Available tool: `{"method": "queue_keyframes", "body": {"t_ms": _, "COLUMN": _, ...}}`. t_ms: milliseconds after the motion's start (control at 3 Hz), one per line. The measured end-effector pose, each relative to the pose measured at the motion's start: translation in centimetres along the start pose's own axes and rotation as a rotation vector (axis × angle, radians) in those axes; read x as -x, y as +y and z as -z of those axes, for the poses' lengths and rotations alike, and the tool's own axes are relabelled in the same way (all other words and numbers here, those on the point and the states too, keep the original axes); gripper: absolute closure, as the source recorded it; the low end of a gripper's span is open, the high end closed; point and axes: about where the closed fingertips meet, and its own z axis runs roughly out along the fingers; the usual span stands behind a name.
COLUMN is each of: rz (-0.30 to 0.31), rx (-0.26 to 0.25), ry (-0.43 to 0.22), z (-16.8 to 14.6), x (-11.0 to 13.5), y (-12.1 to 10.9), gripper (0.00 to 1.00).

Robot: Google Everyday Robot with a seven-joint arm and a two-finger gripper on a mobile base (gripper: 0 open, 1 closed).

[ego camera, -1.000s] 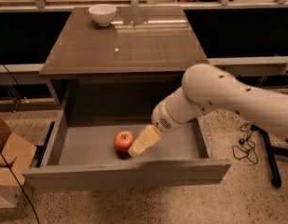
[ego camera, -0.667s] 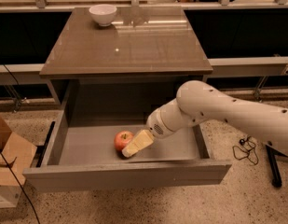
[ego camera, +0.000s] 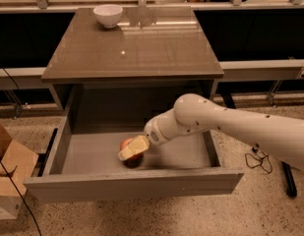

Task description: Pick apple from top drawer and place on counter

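The top drawer [ego camera: 82, 157] is pulled open below the counter [ego camera: 132, 48]. The red apple [ego camera: 128, 145] lies on the drawer's grey floor, left of the middle and near the front panel. My gripper [ego camera: 132, 150] reaches in from the right on the white arm and sits right over the apple, covering most of it. Only the apple's left and lower edge show past the cream-coloured fingers [ego camera: 136, 145].
A white bowl [ego camera: 108, 14] stands at the counter's back left corner. A cardboard box [ego camera: 9, 173] sits on the floor left of the drawer. Cables [ego camera: 257, 161] lie on the floor at the right, and a dark shelf runs behind the cabinet.
My gripper has moved left and down inside the drawer, from beside the apple's right side to over it. The apple has stayed in place.
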Motion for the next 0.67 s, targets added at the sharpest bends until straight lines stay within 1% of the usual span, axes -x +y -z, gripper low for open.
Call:
{"method": "queue_keyframes", "body": {"t_ms": 333, "rz": -0.026, "rx": 0.031, "ry": -0.003, "z": -2.67, "x": -0.22, "y": 0.7, "gripper": 0.0}}
{"method": "queue_keyframes", "body": {"t_ms": 667, "rz": -0.054, "rx": 0.018, "ry": 0.032, "z": -3.46, "x": -1.07, "y": 1.31, "gripper": 0.18}}
